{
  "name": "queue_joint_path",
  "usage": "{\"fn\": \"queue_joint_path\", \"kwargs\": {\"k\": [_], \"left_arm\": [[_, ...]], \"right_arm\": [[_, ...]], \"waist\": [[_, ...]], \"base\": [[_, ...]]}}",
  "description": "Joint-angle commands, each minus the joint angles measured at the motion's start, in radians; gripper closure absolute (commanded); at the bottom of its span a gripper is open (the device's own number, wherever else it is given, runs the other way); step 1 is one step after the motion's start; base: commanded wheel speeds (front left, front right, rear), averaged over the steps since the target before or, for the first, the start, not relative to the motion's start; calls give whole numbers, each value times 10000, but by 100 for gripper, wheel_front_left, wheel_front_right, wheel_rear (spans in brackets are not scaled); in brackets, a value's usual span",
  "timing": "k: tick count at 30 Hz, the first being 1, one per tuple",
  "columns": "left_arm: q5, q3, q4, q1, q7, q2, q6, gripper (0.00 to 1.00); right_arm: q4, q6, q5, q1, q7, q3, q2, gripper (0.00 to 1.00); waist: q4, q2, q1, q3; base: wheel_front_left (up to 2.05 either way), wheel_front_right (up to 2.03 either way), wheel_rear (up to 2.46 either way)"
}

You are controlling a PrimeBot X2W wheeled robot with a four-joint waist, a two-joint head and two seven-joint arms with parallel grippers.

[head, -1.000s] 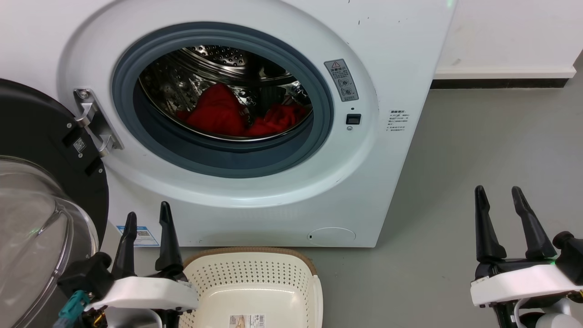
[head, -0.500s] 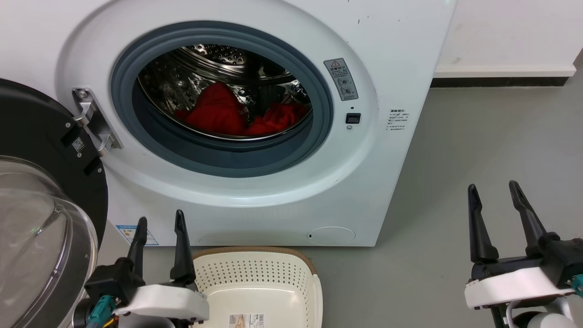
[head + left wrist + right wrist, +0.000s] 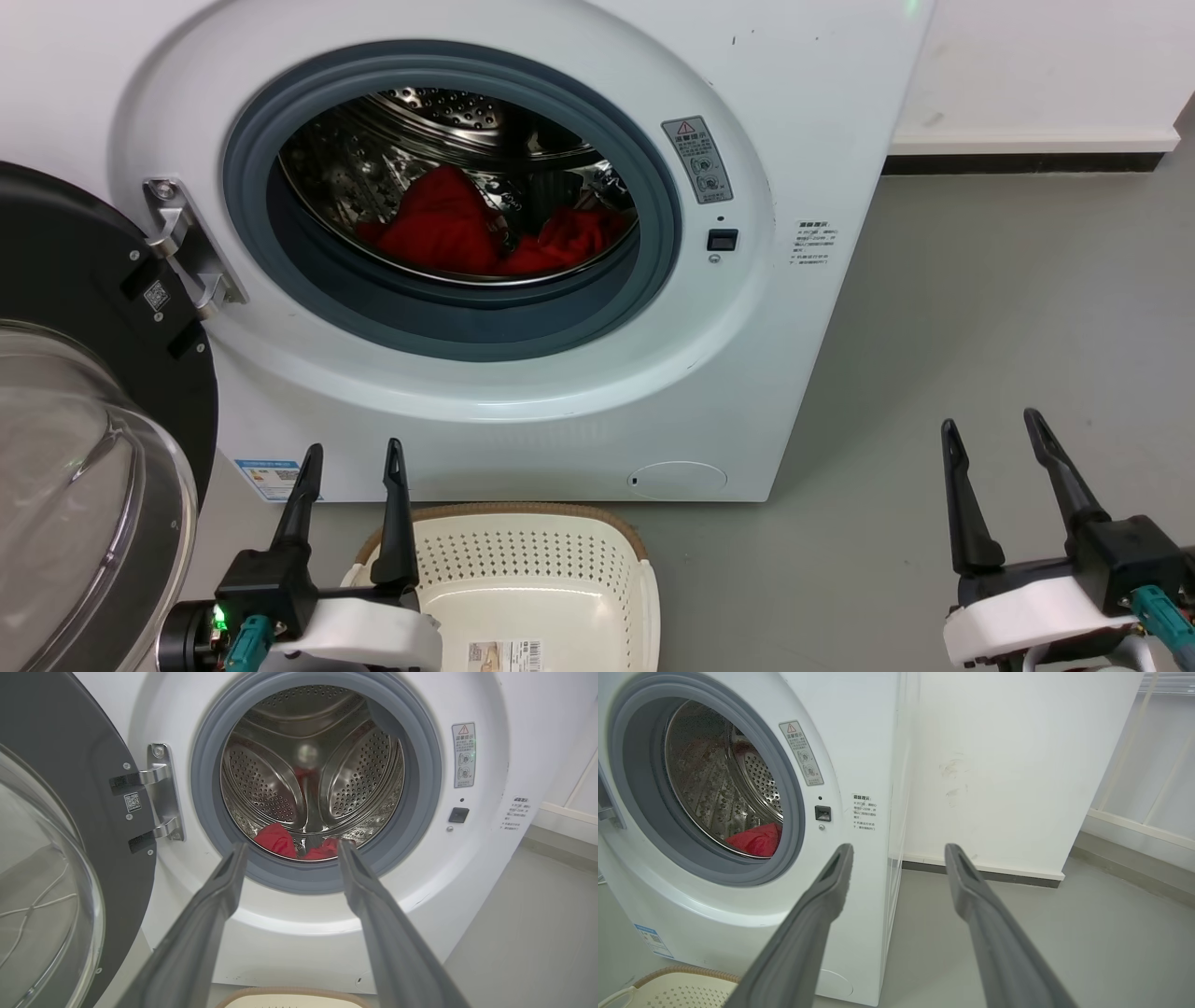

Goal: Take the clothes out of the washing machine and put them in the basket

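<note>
Where the clothes (image 3: 448,229) lie: inside washing machine (image 3: 560,411), 12 o'clock.
Basket (image 3: 523,560): 6 o'clock, on floor (image 3: 952,317).
Left claw (image 3: 354,447): I see it released.
Right claw (image 3: 991,419): released, 4 o'clock.

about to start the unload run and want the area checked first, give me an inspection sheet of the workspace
surface: smooth grey floor; machine and basket stand on it
job's things: large white front-loading washing machine, its black-rimmed glass door swung open to the left; bright red clothes lie in the perforated steel drum; cream perforated plastic basket in front, no clothes in it
clutter: nothing seen
grippers: left gripper open, by the basket's left rim; right gripper open, over the floor right of the machine; both hold nothing
cables: teal connector at the left wrist and at the right
surroundings: white wall, dark skirting strip
</note>
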Motion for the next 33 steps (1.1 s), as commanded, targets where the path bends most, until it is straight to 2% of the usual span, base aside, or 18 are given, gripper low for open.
{"fn": "queue_joint_path", "kwargs": {"k": [1,18,26,28,33], "left_arm": [[250,-62,-94,37,-94,46,22,0],[1345,-290,157,167,-412,34,86,0],[1314,65,31,294,-463,-174,-395,0],[1325,155,49,310,-463,-213,-479,0],[1378,262,92,314,-463,-257,-599,0]], "right_arm": [[117,-3,-39,21,-88,-50,-47,0],[489,-3,-901,8,-390,-170,-45,0],[716,-5,-549,37,-453,-312,-44,0],[863,-5,-180,11,-453,-379,-43,0],[937,-5,-272,-64,-453,-380,-41,0]], "waist": [[-2,0,0,3],[-34,0,0,18],[-30,0,0,14],[-32,0,0,10],[-40,0,0,21]], "base": [[0,0,0],[0,0,0],[0,0,0],[0,0,0],[0,0,0]]}}
